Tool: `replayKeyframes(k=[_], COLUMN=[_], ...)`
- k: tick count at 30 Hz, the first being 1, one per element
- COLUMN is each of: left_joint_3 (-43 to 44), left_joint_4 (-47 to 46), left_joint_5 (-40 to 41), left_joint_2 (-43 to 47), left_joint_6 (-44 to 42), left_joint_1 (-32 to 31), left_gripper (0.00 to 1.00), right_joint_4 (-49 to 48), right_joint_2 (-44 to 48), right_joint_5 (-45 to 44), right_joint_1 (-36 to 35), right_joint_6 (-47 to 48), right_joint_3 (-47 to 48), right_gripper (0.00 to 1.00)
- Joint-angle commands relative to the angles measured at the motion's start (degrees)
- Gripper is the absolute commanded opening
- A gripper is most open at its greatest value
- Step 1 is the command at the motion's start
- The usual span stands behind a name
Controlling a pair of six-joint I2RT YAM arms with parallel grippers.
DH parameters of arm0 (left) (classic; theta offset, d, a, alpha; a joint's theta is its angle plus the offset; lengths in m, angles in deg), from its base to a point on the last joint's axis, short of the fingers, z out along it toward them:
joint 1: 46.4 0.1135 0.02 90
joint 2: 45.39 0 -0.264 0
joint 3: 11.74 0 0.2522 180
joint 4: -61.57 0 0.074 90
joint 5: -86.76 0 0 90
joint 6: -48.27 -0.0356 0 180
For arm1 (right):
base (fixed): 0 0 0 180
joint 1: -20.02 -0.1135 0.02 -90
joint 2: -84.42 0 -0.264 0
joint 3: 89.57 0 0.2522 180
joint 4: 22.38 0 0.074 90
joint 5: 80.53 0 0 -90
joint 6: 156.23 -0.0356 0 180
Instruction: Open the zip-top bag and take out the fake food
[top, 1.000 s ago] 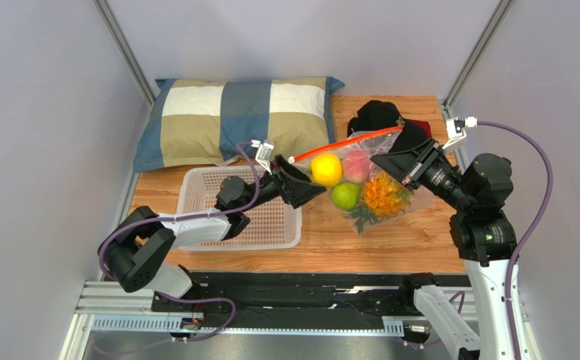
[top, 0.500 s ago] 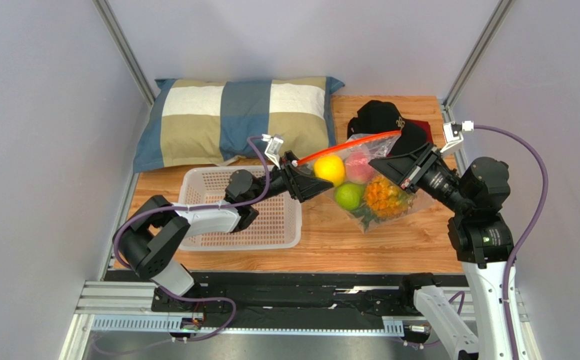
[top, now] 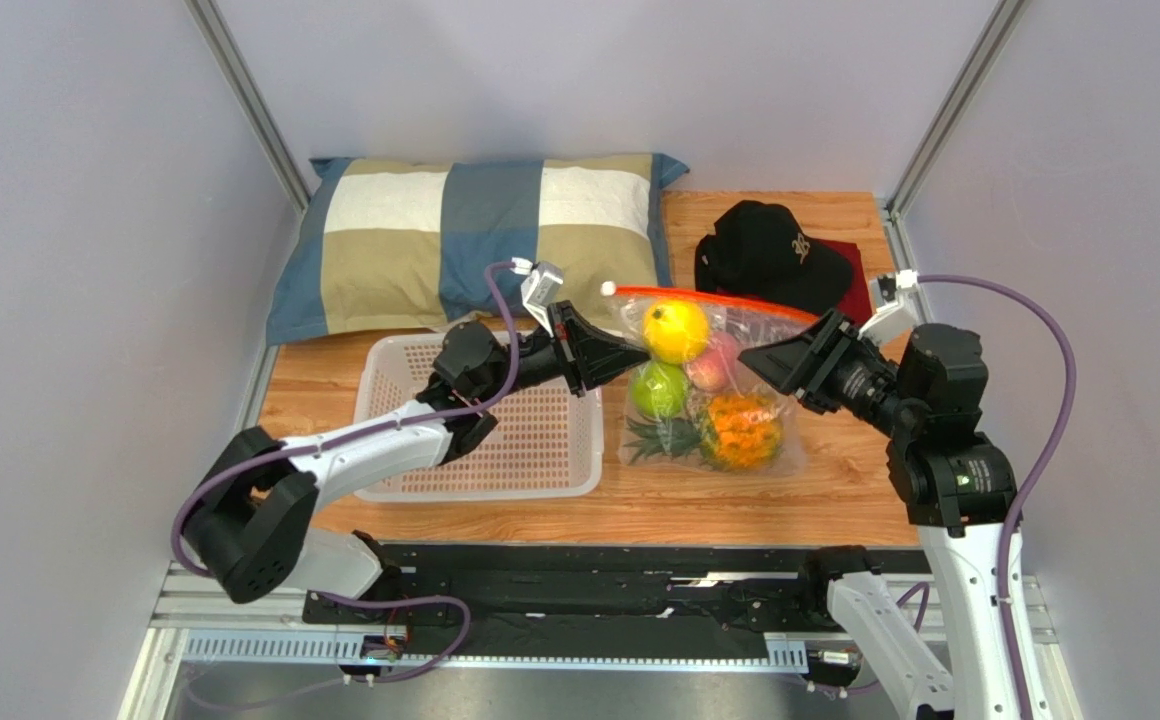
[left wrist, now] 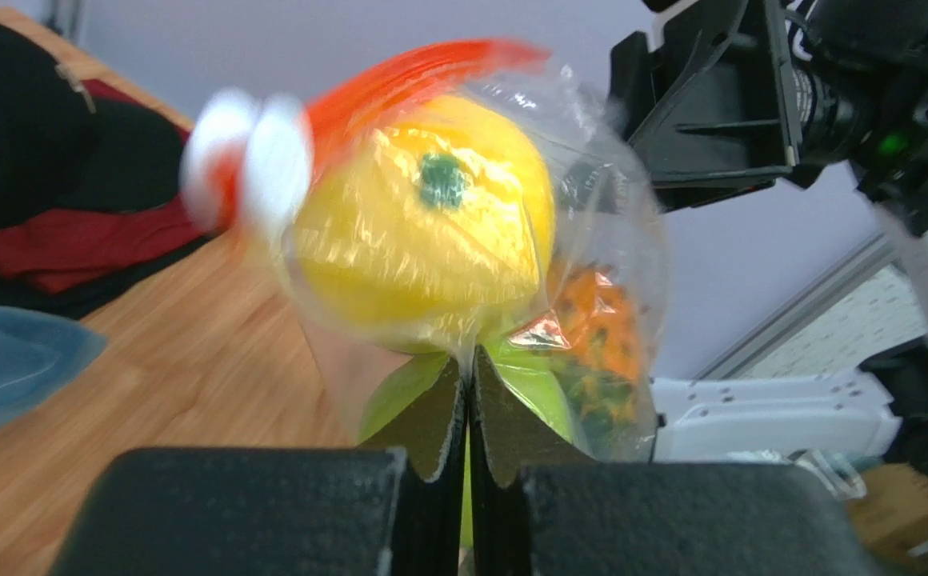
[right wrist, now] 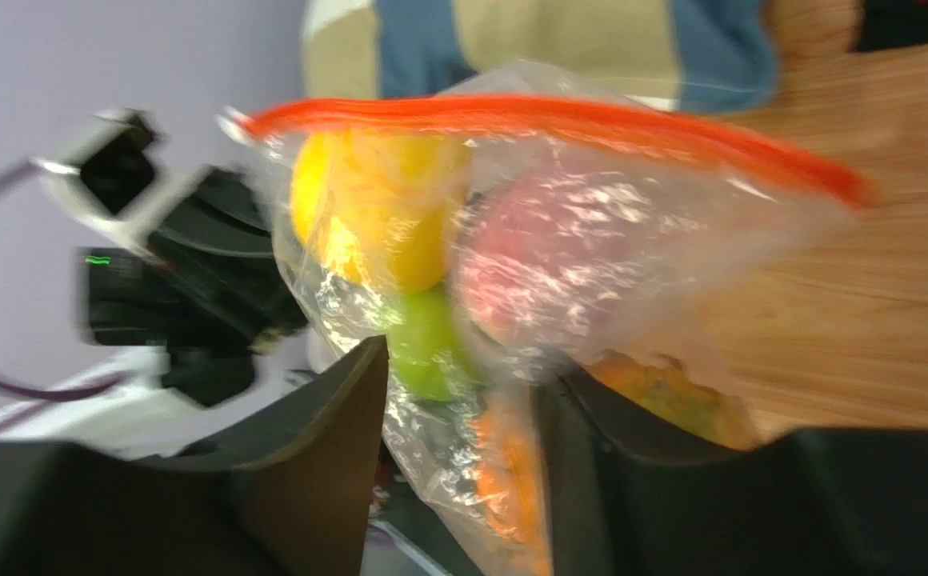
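The zip-top bag [top: 699,398] in the middle of the top view is clear and shiny. It has a red-orange strip [top: 714,302] along its top and a white tab [top: 609,290]. The fake food [top: 675,333] inside is bright: a yellow citrus [left wrist: 421,240], a green apple [top: 658,390], a pink-red peach [top: 717,365], and an orange pineapple [top: 741,431] with green leaves [top: 658,438].

The pillow [top: 466,240] at the upper left has big squares of blue, tan and cream. The basket [top: 391,368] is white, dotted with small holes. The cap [top: 767,248] at the upper right is black, on a dark red cloth [top: 852,288]. The table [top: 842,488] is orange-brown wood.

The left gripper [top: 628,357] and right gripper [top: 759,360] are black. Their cables [top: 1060,390] are purple.
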Motion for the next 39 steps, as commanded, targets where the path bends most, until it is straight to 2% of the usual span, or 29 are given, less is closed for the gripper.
replayKeyframes(k=[1,2,5,10,12,16,18,21,22,27,30,32,34,39], left_joint_3=[5.62,6.85,9.31,13.19,13.1,14.06,14.33,13.63,13.71,14.24,14.94,14.95,15.21,15.39], left_joint_4=[21.36,26.88,32.88,38.53,38.62,40.36,41.08,40.3,40.73,41.96,43.45,43.28,43.63,44.51], left_joint_5=[1.58,2.19,0.01,-4.83,-5.18,-6.77,-6.42,-6.33,-6.41,-6.59,-6.59,-6.68,-6.5,-5.89], left_joint_2=[5.86,6.65,5.44,0.34,-0.81,-2.56,-2.66,-1.87,-1.43,-0.02,-0.02,0.16,0.33,0.86], left_joint_6=[-14.9,-18.31,-22.28,-24.49,-25.2,-27.04,-27.31,-26.7,-26.52,-26.87,-26.78,-26.52,-26.52,-26.69], left_joint_1=[0.05,0.05,0.05,-0.04,-0.13,-0.04,-0.04,-0.04,-0.04,-0.04,-0.13,-0.21,-0.39,-1.09], left_gripper=[0.0,0.0,0.0,0.0,0.0,0.0,0.0,0.0,0.0,0.0,0.0,0.0,0.0,0.0], right_joint_4=[12.66,14.09,14.72,8.23,6.2,-9.43,-18.0,-24.46,-25.44,-27.9,-28.35,-24.94,-20.54,-19.3], right_joint_2=[-1.22,-1.84,-4.04,-7.63,-8.17,-10.45,-12.65,-14.67,-14.94,-16.35,-17.04,-18.71,-21.6,-24.08], right_joint_5=[-12.97,-14.49,-15.83,-5.91,-5.45,6.04,10.43,12.12,12.04,12.21,14.66,16.52,17.05,20.82], right_joint_1=[0.0,0.0,0.0,0.0,-0.09,-0.17,-0.61,-4.02,-4.82,-8.78,-9.66,-10.02,-10.54,-11.68], right_joint_6=[13.66,17.42,21.75,24.13,26.41,29.32,29.85,34.93,39.47,53.73,60.5,68.29,72.98,82.3], right_joint_3=[1.76,2.64,4.93,5.38,4.68,-2.26,-5.51,-6.92,-7.27,-6.31,-5.35,-2.37,-0.34,2.04], right_gripper=[0.69,0.71,0.78,0.82,0.85,0.86,0.82,0.83,0.83,0.76,0.77,0.76,0.69,0.61])
